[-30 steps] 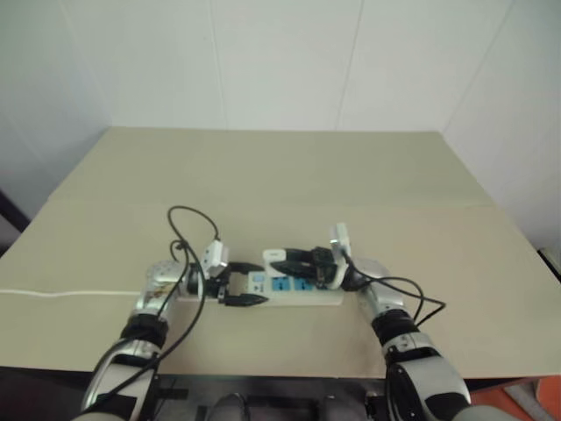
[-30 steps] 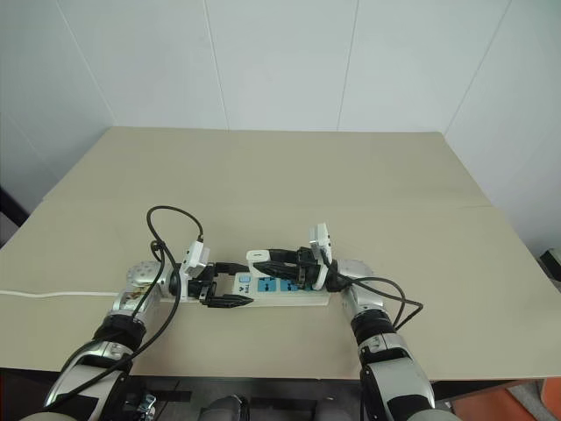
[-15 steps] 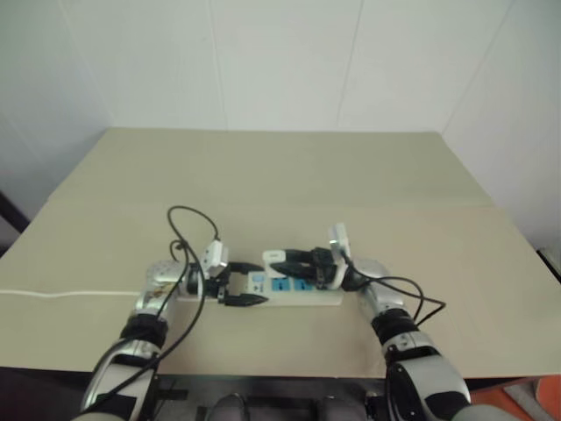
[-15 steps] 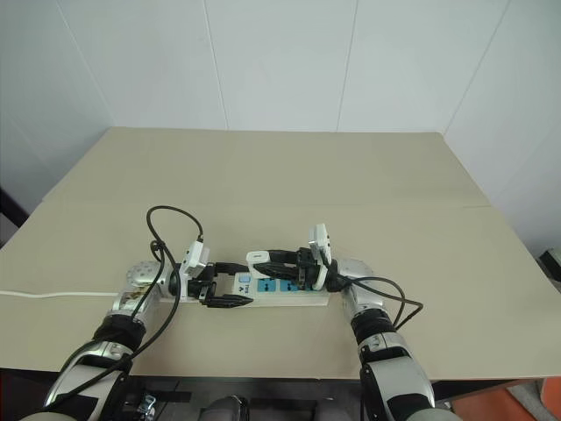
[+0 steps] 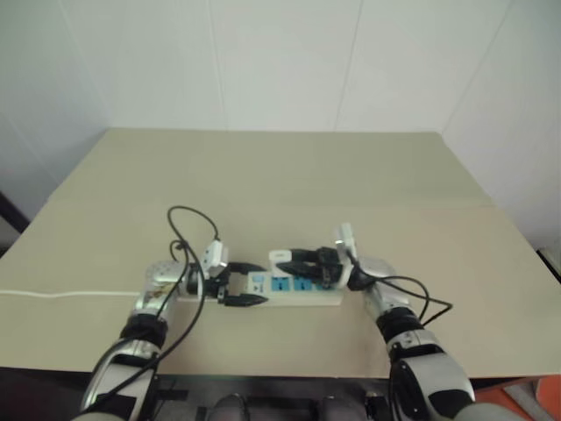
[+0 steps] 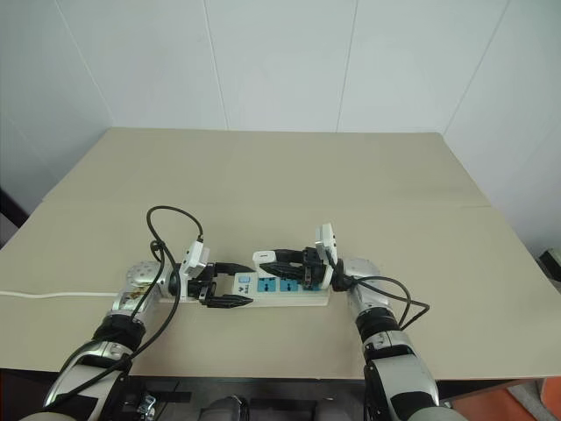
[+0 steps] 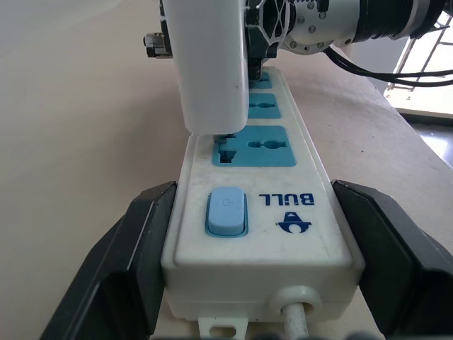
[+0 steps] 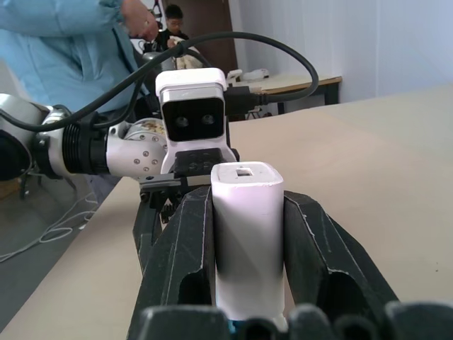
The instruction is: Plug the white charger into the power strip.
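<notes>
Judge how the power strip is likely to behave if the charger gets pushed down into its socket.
The power strip looks like a stiff moulded bar lying flat on the table, so it probably won't flex or tip. It seems light and smooth, so it could slide, but the left gripper clamps its switch end. The white charger, in the right gripper, looks rigid.

White charger (image 7: 211,67) upright over power strip's (image 7: 258,230) first socket, jaws clamping the strip's switch end

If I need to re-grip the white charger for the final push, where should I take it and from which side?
Take the white charger by its two flat sides, as the right end effector does now, coming along the power strip from the end away from the switch. It stands upright over the socket, so its top stays free for pressing down.
</notes>
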